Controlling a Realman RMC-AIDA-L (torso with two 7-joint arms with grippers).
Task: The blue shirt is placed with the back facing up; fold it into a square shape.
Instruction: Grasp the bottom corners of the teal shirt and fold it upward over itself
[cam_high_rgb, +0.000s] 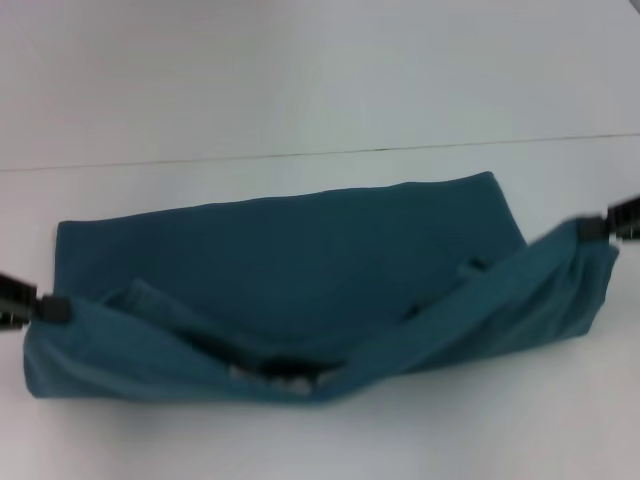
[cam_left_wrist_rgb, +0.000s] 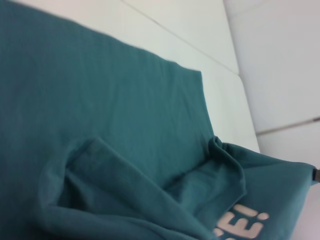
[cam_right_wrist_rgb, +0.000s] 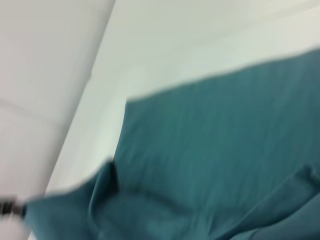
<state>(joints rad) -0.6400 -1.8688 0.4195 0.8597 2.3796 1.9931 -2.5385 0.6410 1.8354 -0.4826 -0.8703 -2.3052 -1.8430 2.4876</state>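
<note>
Both grippers pinch the blue shirt, the left gripper and right gripper lifting its near edge off the worktop. Mid-fold, seemingly; next, carry it toward the far edge.

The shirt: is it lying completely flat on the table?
No, both hands, left hand and right hand, lift the blue shirt's near edge, which sags between them.

White table surface filling the lower part of the head view, thin dark seam running across behind it, plain pale panel beyond the seam, soft even light, faint shadows.
</note>
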